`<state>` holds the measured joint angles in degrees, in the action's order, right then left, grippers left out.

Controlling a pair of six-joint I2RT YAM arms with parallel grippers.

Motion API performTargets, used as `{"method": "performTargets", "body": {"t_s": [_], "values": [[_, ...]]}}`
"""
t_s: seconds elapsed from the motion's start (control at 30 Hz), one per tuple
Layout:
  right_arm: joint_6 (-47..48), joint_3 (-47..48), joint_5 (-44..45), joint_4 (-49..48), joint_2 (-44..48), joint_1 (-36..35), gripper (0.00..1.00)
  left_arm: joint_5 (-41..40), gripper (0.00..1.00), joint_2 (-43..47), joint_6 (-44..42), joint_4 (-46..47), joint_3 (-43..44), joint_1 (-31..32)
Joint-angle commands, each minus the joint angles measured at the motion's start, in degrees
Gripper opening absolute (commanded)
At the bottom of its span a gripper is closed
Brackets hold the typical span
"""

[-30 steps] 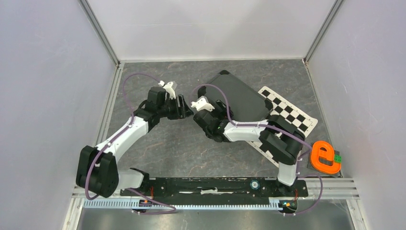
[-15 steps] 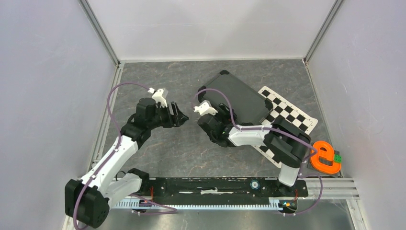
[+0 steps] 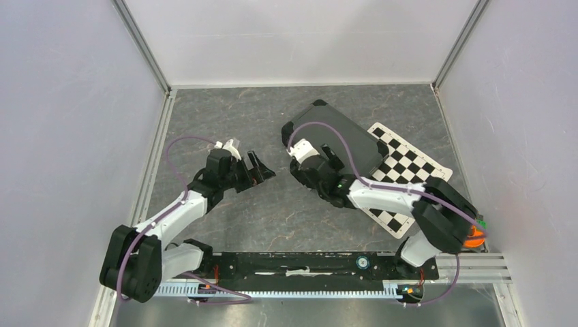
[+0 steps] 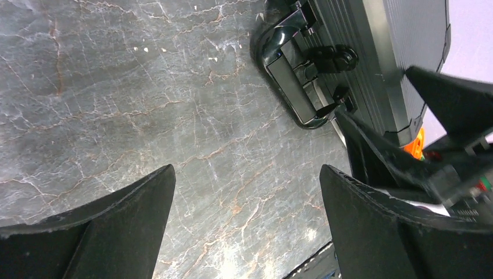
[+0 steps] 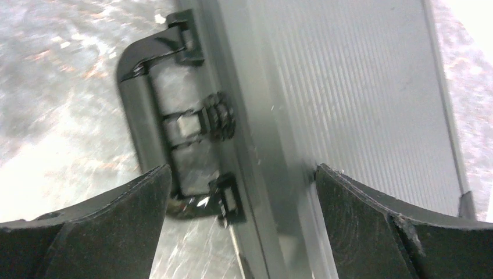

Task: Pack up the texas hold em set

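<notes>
The black poker case [image 3: 337, 136] lies closed on the table at centre back. Its handle [image 4: 290, 75] and latch [image 5: 218, 116] face left. My left gripper [image 3: 262, 170] is open and empty, hovering over bare table left of the case; in the left wrist view [image 4: 247, 221] only the stone surface shows between its fingers. My right gripper [image 3: 326, 158] is open over the case's handle edge. In the right wrist view [image 5: 241, 221] its fingers straddle the case's rim, with the ribbed lid [image 5: 360, 87] on the right and the handle [image 5: 145, 116] on the left.
A black-and-white checkered mat [image 3: 409, 167] lies under and to the right of the case. An orange object [image 3: 472, 236] sits at the right front, mostly hidden by my right arm. Grey walls enclose the table on three sides.
My left gripper drew back from the case, down and toward the front. My right gripper rose a little, over the case's handle edge. The case has not moved.
</notes>
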<state>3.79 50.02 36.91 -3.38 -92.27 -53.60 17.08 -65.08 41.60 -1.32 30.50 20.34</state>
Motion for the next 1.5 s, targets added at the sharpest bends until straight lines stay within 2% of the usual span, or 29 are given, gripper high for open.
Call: {"method": "performTargets", "body": {"t_s": [0.0,0.27,0.4,0.63,0.87,1.0,1.07,1.23,1.47], "values": [[-6.86,-5.56,-14.03,5.68,9.85,-0.9,0.98,0.92,1.0,0.59,5.41,7.93,-1.06,0.22],[-7.38,-9.94,-13.16,10.12,25.99,-0.44,0.98,0.65,1.0,-10.73,6.12,11.29,1.82,3.17],[-8.55,-12.48,-13.83,10.66,29.67,0.61,0.98,1.64,0.95,-18.57,7.02,16.79,5.03,3.27],[-8.66,-12.98,-17.9,11.76,32.91,5.06,0.97,3.71,0.89,-31.61,1.2,19.83,15.51,3.3],[-7.91,-11.01,-24.95,11.15,29.95,12.92,0.96,9.96,0.85,-42.02,3.63,37.18,16.64,3.56],[-8.22,-10.53,-28.52,9.23,27.06,15.78,0.96,10.82,0.84,-44.53,2.68,41.15,16.72,3.77],[-8.82,-9.99,-30.26,8.5,25.27,16.92,0.95,13.82,0.78,-46.48,3.76,44.61,16.84,3.84],[-10.31,-8.89,-35.08,6.48,21.34,18.77,0.94,21.88,0.59,-49.54,13.46,63.44,12.34,3.89],[-9.54,-4.77,-38.0,6.15,13.46,18.98,0.84,27.72,0.45,-52.6,29.82,86.84,8.07,4.07]]}}
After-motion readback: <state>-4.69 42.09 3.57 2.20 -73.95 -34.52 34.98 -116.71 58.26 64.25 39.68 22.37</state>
